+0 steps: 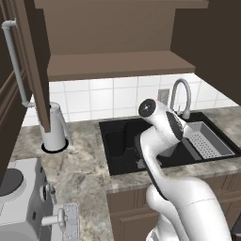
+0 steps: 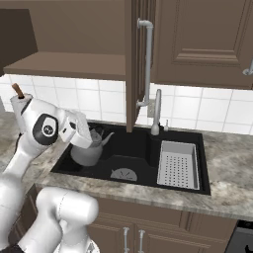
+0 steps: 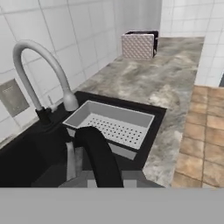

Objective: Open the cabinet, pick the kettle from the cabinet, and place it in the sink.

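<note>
One step remains: I lower the kettle point(image 2: 89, 150), its arched handle pinched in the closed gripper point(image 2: 85, 140), at the sink's point(image 2: 133, 148) nine o'clock side, clear of the tray point(image 2: 178, 165), then release.

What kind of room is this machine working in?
A kitchen, computer-rendered by the look of it. A black sink with a curved faucet sits in a marbled counter, white tiles line the wall, a dark wooden cabinet hangs above, and a kettle is held in the gripper above the sink.

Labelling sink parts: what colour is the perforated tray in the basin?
Light grey tray, clearest in the right base view.
</note>
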